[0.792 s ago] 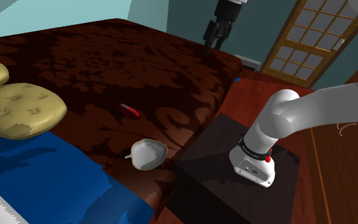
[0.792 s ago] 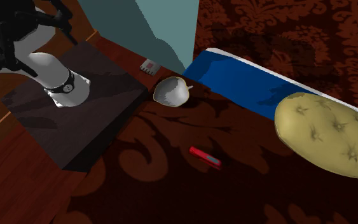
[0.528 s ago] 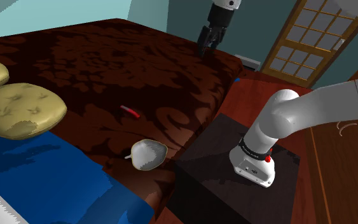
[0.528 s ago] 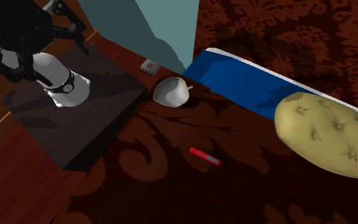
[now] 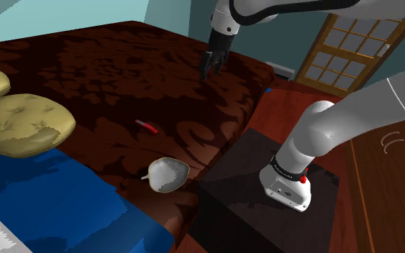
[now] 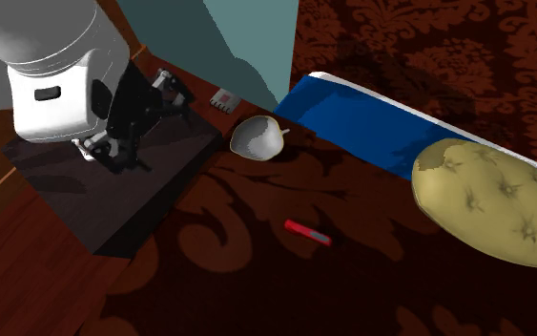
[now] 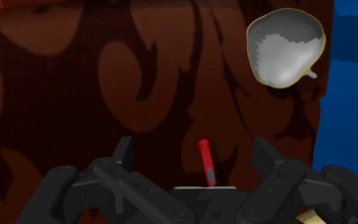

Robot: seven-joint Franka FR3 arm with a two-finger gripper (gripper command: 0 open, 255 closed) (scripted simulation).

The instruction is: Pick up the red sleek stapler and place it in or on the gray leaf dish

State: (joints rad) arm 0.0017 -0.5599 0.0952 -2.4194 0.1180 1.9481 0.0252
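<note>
Overhead, the arm (image 5: 280, 8) reaches across the bed (image 5: 121, 65), its empty fingers (image 7: 124, 154) spread, pointing down.

A wide bed carries a dark red patterned cover (image 5: 121, 65), with a blue sheet (image 5: 49, 201) and two olive tufted pillows (image 5: 21, 122) at one side. Teal walls (image 5: 64, 11) stand behind, over a reddish wooden floor (image 5: 283, 108) and a wooden door (image 5: 344, 43) with glass panes.

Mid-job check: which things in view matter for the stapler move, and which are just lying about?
For the job:
red stapler
grey leaf dish
gripper, open over the patterned bedspread

Lying about:
olive cushions
blue sheet
glazed door
</note>
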